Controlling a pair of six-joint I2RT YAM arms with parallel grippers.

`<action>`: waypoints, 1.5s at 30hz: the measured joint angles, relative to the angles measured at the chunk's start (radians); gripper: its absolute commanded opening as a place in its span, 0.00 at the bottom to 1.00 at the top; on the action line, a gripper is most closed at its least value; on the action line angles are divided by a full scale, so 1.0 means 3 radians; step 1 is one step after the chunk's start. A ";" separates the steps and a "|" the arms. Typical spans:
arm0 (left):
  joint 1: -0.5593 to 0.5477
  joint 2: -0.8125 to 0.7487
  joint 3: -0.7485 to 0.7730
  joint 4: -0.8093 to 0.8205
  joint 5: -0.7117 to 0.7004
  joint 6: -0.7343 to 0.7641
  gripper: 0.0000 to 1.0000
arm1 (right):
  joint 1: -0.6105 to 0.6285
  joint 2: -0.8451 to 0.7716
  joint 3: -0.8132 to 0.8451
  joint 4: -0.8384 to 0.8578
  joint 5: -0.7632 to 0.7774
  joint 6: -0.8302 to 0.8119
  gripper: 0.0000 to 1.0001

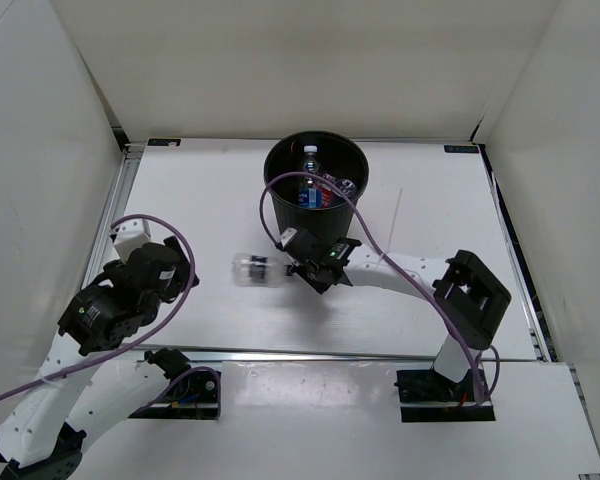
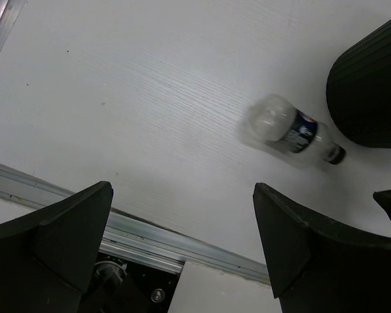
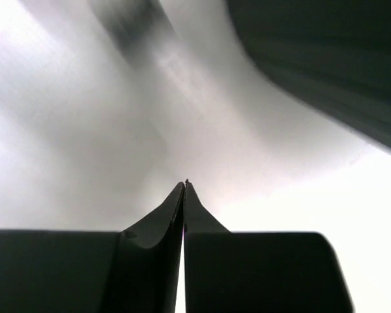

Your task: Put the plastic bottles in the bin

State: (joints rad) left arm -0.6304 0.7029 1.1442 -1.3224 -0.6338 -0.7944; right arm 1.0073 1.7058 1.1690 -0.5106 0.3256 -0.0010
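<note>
The black bin (image 1: 316, 190) stands at the table's back middle with several bottles inside, one clear with a blue label (image 1: 311, 188). A clear bottle with a dark label and black cap (image 1: 255, 270) lies blurred on the table left of the bin's base; it also shows in the left wrist view (image 2: 290, 132). My right gripper (image 1: 302, 262) is shut and empty, just right of that bottle and in front of the bin (image 3: 326, 59). My left gripper (image 1: 170, 262) is open and empty at the near left, apart from the bottle.
White walls enclose the table on three sides. A metal rail (image 2: 150, 228) runs along the table's near edge. Purple cables loop around both arms.
</note>
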 measured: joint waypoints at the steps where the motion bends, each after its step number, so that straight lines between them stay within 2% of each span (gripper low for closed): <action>1: 0.0000 -0.0003 -0.0041 0.0028 -0.0004 0.0000 1.00 | 0.0017 -0.0009 0.0000 -0.0042 -0.0019 0.0014 0.00; 4: 0.0000 0.0001 -0.0175 0.0104 0.0001 0.0011 1.00 | 0.0050 -0.0076 0.0000 -0.0114 -0.0089 0.0045 0.00; 5: 0.0000 0.0005 -0.0201 0.0116 0.0006 0.0015 1.00 | 0.0057 -0.0116 0.0000 -0.0125 -0.0127 0.0043 0.03; 8: 0.0000 0.0034 -0.0217 0.0159 0.0010 0.0041 1.00 | 0.0060 -0.0245 0.0005 -0.0140 -0.0262 0.0006 0.49; 9: 0.0000 0.0047 -0.0217 0.0168 0.0009 0.0048 1.00 | 0.0060 -0.0290 0.0020 -0.0148 -0.0334 -0.0015 0.71; 11: 0.0000 0.0074 -0.0229 0.0169 -0.0032 0.0024 1.00 | 0.0051 -0.0409 0.0094 -0.0161 -0.0595 -0.0150 0.82; 17: 0.0000 0.0132 -0.0387 0.0261 -0.0085 0.0031 1.00 | 0.0060 -0.0504 0.0642 -0.0226 -0.0961 -0.0264 0.84; 20: 0.0052 0.0456 -0.0366 0.0313 0.0036 0.0206 1.00 | 0.0075 -0.0506 0.0917 -0.0277 -0.1021 -0.0286 0.84; 24: 0.0319 0.1250 -0.0301 0.0445 0.0282 0.0543 1.00 | 0.0076 -0.0554 0.1067 -0.0392 -0.1024 -0.0268 0.86; 26: 0.0427 0.1502 -0.0301 0.0520 0.0355 0.0717 0.96 | 0.0076 -0.0629 0.1078 -0.0487 -0.1010 -0.0214 0.89; 30: 0.0684 0.1554 -0.0298 0.0734 0.0449 0.1283 0.95 | 0.0075 -0.0746 0.1342 -0.0758 -0.0954 -0.0102 0.92; 31: 0.0764 0.1549 -0.0286 0.0779 0.0460 0.1429 1.00 | 0.0075 -0.0758 0.1462 -0.0811 -0.0937 -0.0088 0.94; 32: 0.0855 0.1558 -0.0264 0.0820 0.0479 0.1568 1.00 | 0.0075 -0.0772 0.1620 -0.0865 -0.0916 -0.0067 0.97; 35: 0.1123 0.1634 -0.0151 0.0949 0.0613 0.1710 1.00 | 0.0066 -0.0844 0.2019 -0.0937 -0.0858 -0.0028 1.00; 39: 0.1476 0.1916 0.0141 0.1114 0.1045 0.1200 1.00 | 0.0008 -0.1013 0.2285 -0.0991 -0.0779 -0.0031 1.00; 42: 0.1649 0.1942 -0.0004 0.1404 0.1291 0.0309 1.00 | -0.0033 -0.1113 0.2285 -0.1048 -0.0724 -0.0031 1.00; 45: 0.1653 0.1610 -0.0500 0.1562 0.1342 -0.0856 1.00 | -0.0041 -0.1150 0.2219 -0.1096 -0.0675 -0.0034 1.00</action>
State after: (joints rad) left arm -0.1345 1.1858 0.9943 -0.8539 -0.2314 -1.0512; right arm 0.9951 1.3609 1.8347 -0.8394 0.1230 -0.0113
